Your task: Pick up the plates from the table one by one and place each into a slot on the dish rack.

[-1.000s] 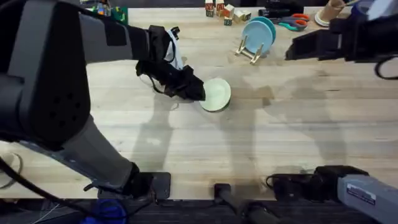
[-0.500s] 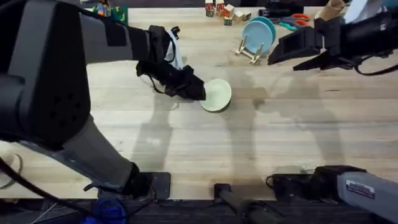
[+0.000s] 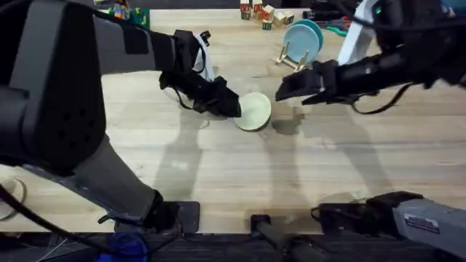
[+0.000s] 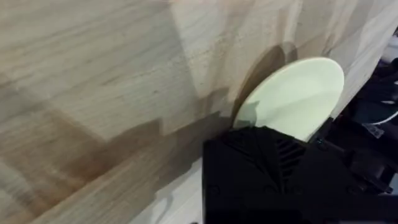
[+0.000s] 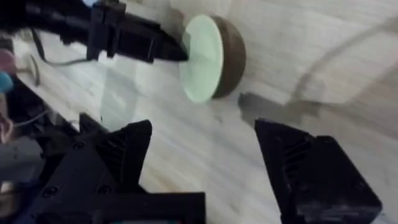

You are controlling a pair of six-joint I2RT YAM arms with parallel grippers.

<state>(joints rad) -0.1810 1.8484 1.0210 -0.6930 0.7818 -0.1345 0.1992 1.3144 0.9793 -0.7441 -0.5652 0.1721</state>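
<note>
Plates: one cream-yellow plate [image 3: 253,110] sits tilted up on its edge near the middle of the desk, with a light blue plate [image 3: 299,41] and a teal plate [image 3: 313,31] already standing in the rack farther back.
Desk [image 3: 306,175]: pale wood planks, bare across the front, with shadows of both arms falling over the middle.
Left arm: big and dark, it sweeps in from the lower left and reaches to the cream plate's left rim.
Right arm: it comes across from the right side, stretched low over the desk, between the rack and the cream plate.
Dish rack [image 3: 290,60]: small natural-wood rack at the back, right of centre, both coloured plates upright in its slots, well apart from the cream plate.
Left gripper [image 3: 231,106]: fingers pinching the cream plate's rim; the left wrist view has the plate [image 4: 292,98] rising right out of the black gripper body.
Right gripper [image 3: 285,88]: fingers spread wide, just beside the cream plate's right side and not touching it; the right wrist view shows the plate [image 5: 202,58] beyond the gap between the two fingers [image 5: 118,152].
Clutter: coloured toy blocks [image 3: 263,12] and scissors [image 3: 341,26] lie along the back edge, behind the rack, clear of both grippers.
</note>
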